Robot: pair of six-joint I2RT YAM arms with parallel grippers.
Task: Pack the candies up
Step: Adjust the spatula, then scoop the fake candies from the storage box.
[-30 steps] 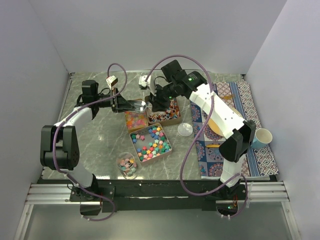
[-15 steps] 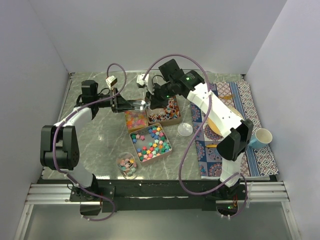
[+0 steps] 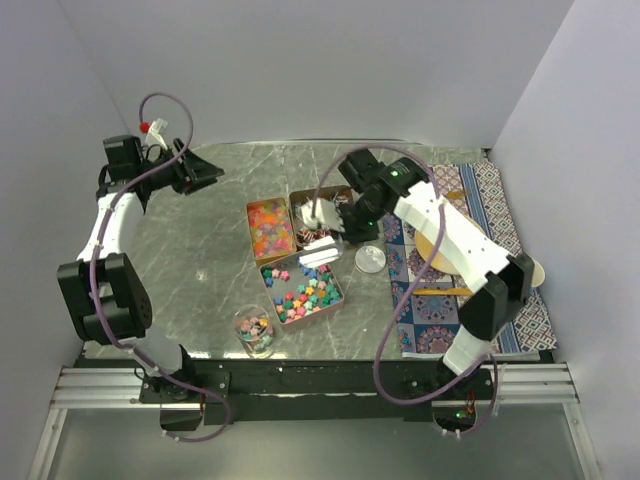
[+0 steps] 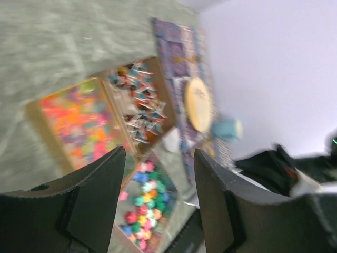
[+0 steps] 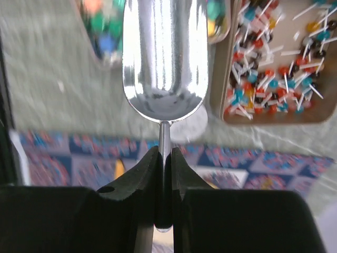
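Three bronze tins hold the candies: orange-pink-yellow bits (image 3: 270,226), small lollipops (image 3: 340,195) and pastel stars (image 3: 302,285). My right gripper (image 3: 335,232) is shut on the thin handle of an empty silver scoop (image 5: 164,52). The scoop (image 3: 318,257) hangs over the gap between the tins, with the lollipops to its right and the stars (image 5: 102,23) ahead. My left gripper (image 3: 205,172) is open and empty, raised at the far left. Its view shows the orange-pink bits (image 4: 73,118), the lollipops and the stars (image 4: 145,203) between its fingers (image 4: 100,195).
A small glass jar (image 3: 255,330) with a few candies stands near the front edge. Its round lid (image 3: 370,259) lies right of the tins. A patterned mat (image 3: 440,300) on the right carries a yellow plate (image 3: 440,250) and a blue cup (image 3: 522,275).
The scoop was in my left gripper by the tins; now my right gripper holds it, nearer over the tins. My left arm has swung away to the far left corner, open.
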